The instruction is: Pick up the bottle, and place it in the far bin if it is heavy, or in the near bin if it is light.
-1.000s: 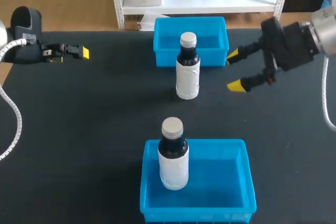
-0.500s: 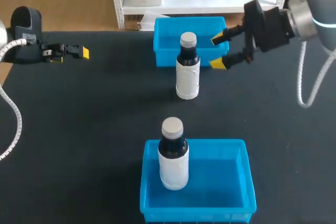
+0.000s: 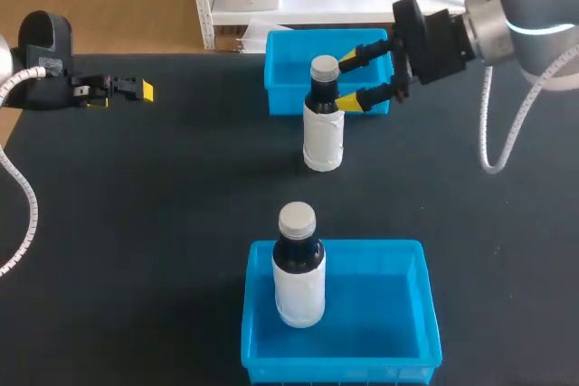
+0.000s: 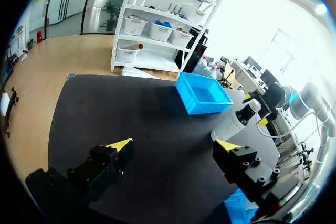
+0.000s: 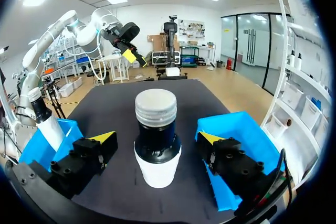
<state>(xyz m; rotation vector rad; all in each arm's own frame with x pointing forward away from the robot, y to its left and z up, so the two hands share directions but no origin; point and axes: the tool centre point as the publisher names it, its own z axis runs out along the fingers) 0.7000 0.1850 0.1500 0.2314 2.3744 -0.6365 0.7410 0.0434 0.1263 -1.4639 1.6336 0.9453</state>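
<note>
A dark bottle [image 3: 324, 119] with a white label and a silver cap stands upright on the black table, just in front of the far blue bin [image 3: 289, 74]. My right gripper [image 3: 351, 80] comes in from the right, open. Its yellow tips sit on either side of the bottle's neck without touching it. In the right wrist view the bottle [image 5: 156, 145] stands between the spread fingers [image 5: 100, 142] with gaps on both sides. My left gripper [image 3: 122, 91] rests open at the table's far left, holding nothing; its own view shows the bottle [image 4: 237, 121] far ahead.
A second, similar bottle [image 3: 298, 268] stands upright in the near blue bin [image 3: 398, 314] at the table's front middle. The far bin [image 5: 247, 129] lies beside my right gripper, the near bin [image 5: 37, 148] on its other side.
My right arm has swung left and toward the far bin, bringing its open fingers from the table's right side to around the bottle's neck. The left arm has not moved.
</note>
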